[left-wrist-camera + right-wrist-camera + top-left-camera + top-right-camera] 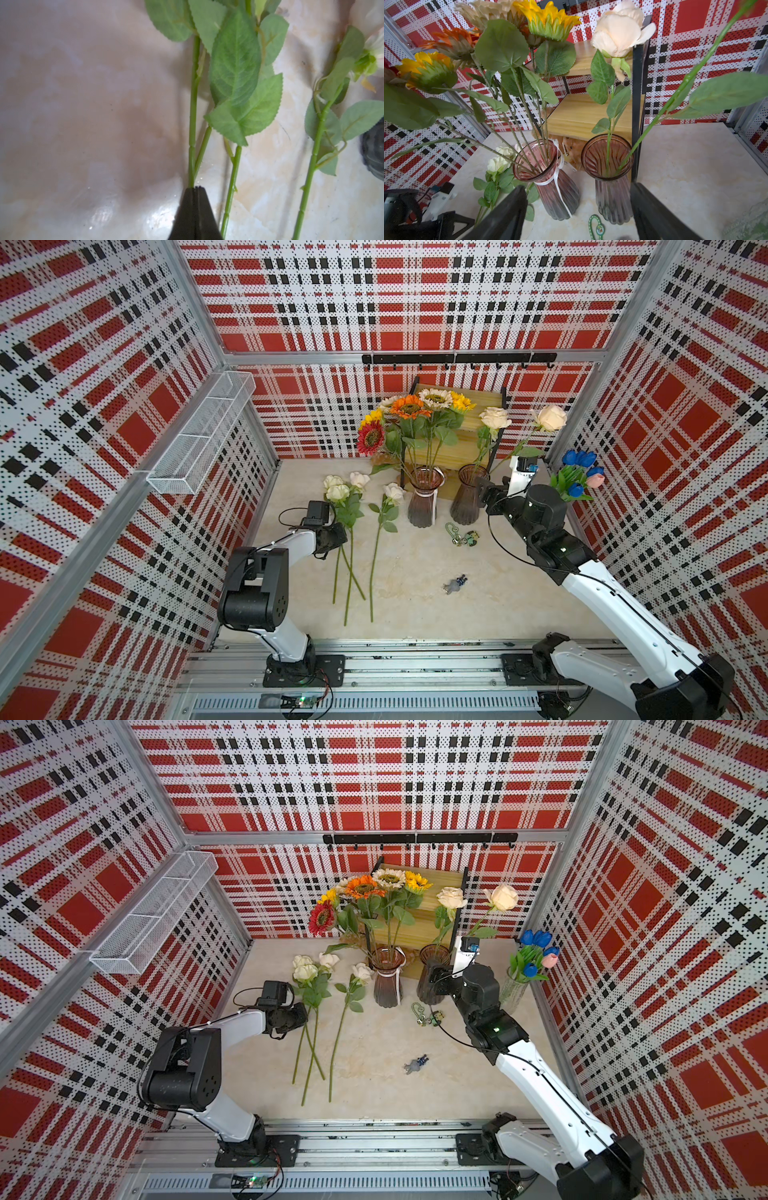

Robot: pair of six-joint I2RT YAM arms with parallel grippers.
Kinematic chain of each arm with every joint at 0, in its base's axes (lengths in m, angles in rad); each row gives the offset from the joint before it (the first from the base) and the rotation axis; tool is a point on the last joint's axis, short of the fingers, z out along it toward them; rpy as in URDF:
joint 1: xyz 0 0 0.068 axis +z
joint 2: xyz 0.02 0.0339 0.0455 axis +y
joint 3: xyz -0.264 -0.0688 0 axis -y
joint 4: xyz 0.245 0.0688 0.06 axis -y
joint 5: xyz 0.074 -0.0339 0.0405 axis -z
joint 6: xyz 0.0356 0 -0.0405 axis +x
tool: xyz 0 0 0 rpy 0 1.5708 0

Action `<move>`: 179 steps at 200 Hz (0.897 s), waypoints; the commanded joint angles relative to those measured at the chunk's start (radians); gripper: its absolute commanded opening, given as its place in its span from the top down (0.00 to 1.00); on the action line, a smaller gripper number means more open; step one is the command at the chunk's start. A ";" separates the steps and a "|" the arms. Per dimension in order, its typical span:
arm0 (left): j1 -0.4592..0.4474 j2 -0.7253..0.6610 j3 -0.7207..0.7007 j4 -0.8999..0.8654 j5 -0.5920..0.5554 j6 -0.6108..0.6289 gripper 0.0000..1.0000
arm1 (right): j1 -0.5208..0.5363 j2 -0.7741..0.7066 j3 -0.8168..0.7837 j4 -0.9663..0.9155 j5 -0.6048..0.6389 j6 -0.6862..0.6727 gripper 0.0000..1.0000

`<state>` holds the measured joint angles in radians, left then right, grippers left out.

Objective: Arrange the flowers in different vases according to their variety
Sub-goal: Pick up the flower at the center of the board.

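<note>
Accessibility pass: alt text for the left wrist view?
The left gripper, jaws shut, is just above a green rose stem lying on the pale marbled table. More leafy rose stems lie beside it, the farthest ending in a cream bloom at the frame's edge.

No readable writing in any view.
The only mark that looks printed is a small round coloured badge on the green keyring [600, 229], which lies on the desk [695, 166] just on the near side of the brownish vase [612, 197]. It is too small and blurred to make out any letters or numbers, and in a top view the keyring [452, 529] is smaller still.
</note>
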<state>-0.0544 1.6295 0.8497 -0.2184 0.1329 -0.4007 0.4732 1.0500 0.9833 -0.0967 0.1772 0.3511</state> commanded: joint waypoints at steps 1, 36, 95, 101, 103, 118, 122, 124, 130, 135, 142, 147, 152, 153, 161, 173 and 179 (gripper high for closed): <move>-0.007 -0.087 0.037 -0.019 -0.003 -0.008 1.00 | 0.054 0.009 0.038 -0.037 -0.031 0.034 0.17; -0.005 -0.197 0.035 -0.043 -0.005 -0.015 1.00 | 0.176 0.036 0.028 -0.074 -0.073 0.088 0.16; -0.030 -0.027 0.062 -0.123 -0.063 0.020 0.73 | 0.245 0.029 0.021 -0.107 0.004 0.109 0.13; -0.035 -0.012 0.063 -0.124 -0.080 0.023 0.73 | 0.245 0.026 0.027 -0.115 0.014 0.105 0.13; -0.036 -0.007 0.063 -0.123 -0.082 0.023 0.73 | 0.245 0.025 0.028 -0.118 0.018 0.104 0.13; -0.042 0.023 0.071 -0.120 -0.106 0.025 0.73 | 0.245 0.017 0.037 -0.129 0.024 0.093 0.12; -0.043 0.029 0.072 -0.119 -0.111 0.025 0.73 | 0.245 0.018 0.038 -0.131 0.041 0.091 0.12; -0.044 0.031 0.074 -0.118 -0.111 0.025 0.73 | 0.245 0.016 0.038 -0.132 0.045 0.090 0.12; -0.045 0.039 0.076 -0.114 -0.117 0.025 0.73 | 0.245 0.016 0.038 -0.134 0.049 0.088 0.12; -0.047 0.047 0.077 -0.109 -0.122 0.023 0.73 | 0.245 0.017 0.040 -0.138 0.051 0.085 0.12; -0.047 0.054 0.079 -0.100 -0.126 0.021 0.73 | 0.245 0.017 0.040 -0.140 0.051 0.085 0.12; -0.048 0.060 0.081 -0.095 -0.128 0.019 0.73 | 0.245 0.018 0.041 -0.142 0.051 0.085 0.12; -0.049 0.066 0.081 -0.089 -0.127 0.017 0.73 | 0.245 0.020 0.040 -0.144 0.050 0.085 0.12; -0.049 0.068 0.081 -0.088 -0.127 0.016 0.73 | 0.246 0.021 0.040 -0.145 0.051 0.085 0.12; -0.050 0.080 0.083 -0.078 -0.125 0.014 0.74 | 0.245 0.022 0.041 -0.147 0.051 0.089 0.12; -0.054 0.103 0.094 -0.075 -0.129 0.016 0.74 | 0.245 0.021 0.038 -0.146 0.050 0.092 0.12; -0.056 0.115 0.096 -0.075 -0.133 0.017 0.75 | 0.245 0.020 0.036 -0.146 0.050 0.094 0.12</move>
<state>-0.0982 1.7027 0.9180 -0.3210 0.0250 -0.3920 0.7151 1.0866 0.9958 -0.2352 0.2077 0.4431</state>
